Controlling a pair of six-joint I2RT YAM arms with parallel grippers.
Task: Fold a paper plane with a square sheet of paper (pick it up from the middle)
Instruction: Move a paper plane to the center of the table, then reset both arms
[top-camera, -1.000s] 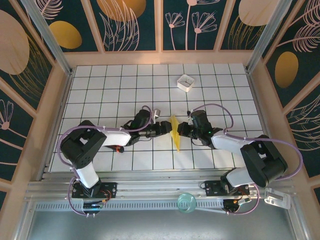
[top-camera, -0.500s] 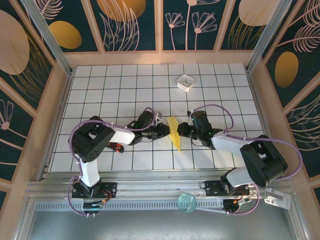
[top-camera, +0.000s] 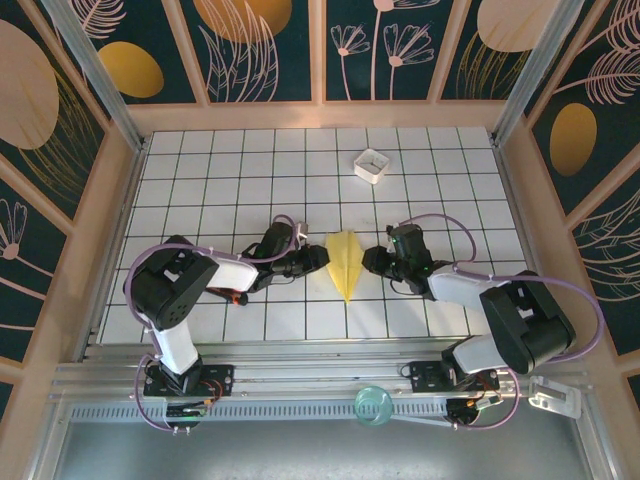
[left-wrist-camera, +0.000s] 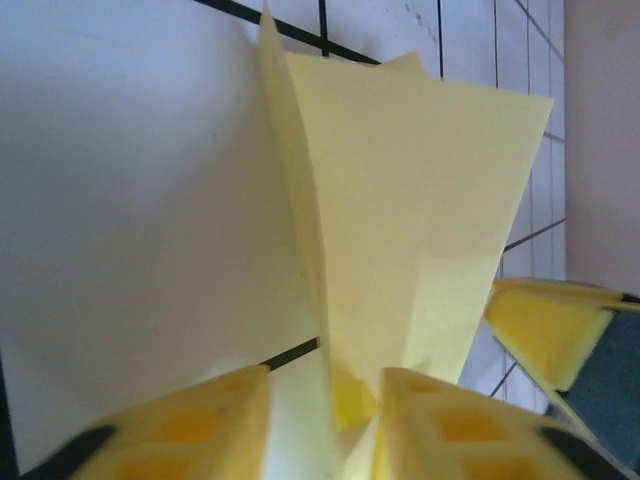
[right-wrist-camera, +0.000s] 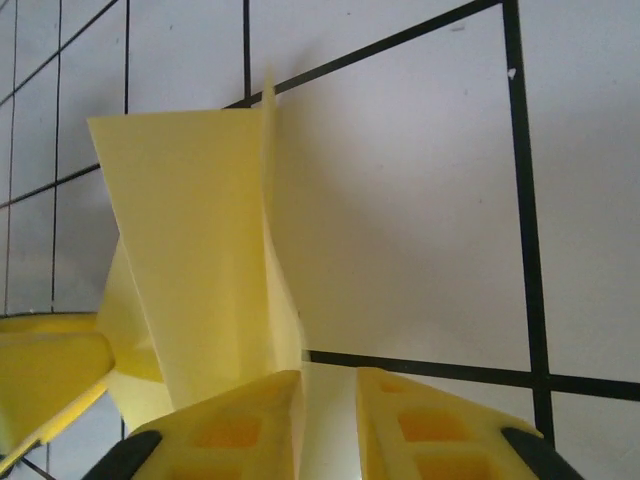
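Yellow paper plane flat between left claw and right claw; both claws unclenched, jaws parted

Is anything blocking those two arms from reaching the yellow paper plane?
Nothing visible does. The paper plane lies between both arms' jaws, which are right at its sides; the white box sits far behind.

Plane on table, centre
L gripper just left of it; R gripper just right; box well behind, nr far edge
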